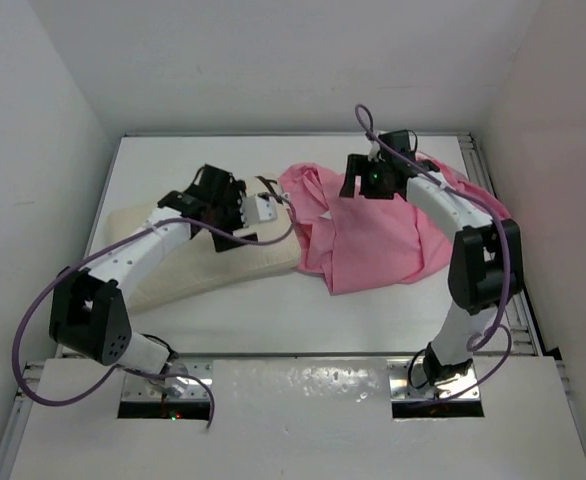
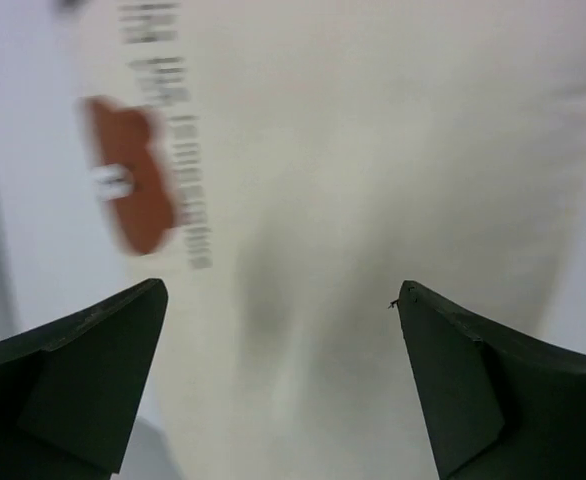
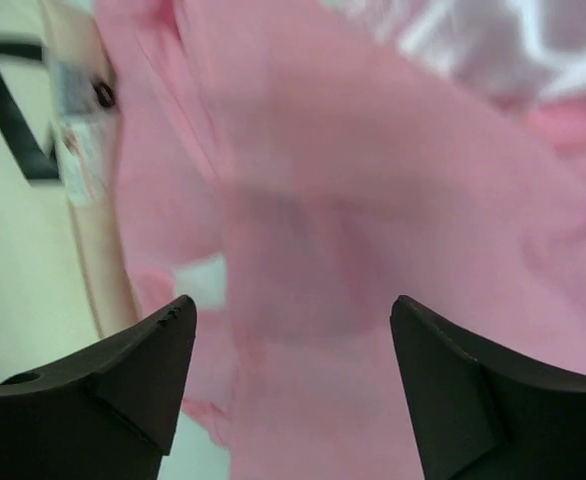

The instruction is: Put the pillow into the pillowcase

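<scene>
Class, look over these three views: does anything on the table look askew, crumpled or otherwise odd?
The pillowcase lies bunched in a rumpled heap right of centre, not spread flat. The pillow lies slanted across the table, mostly outside the pillowcase.

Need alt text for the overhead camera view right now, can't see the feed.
Cream pillow lies on the white table at left, its right end meeting the crumpled pink pillowcase at centre-right. The left gripper hangs open over the pillow's end, the right gripper open over the pillowcase.
</scene>
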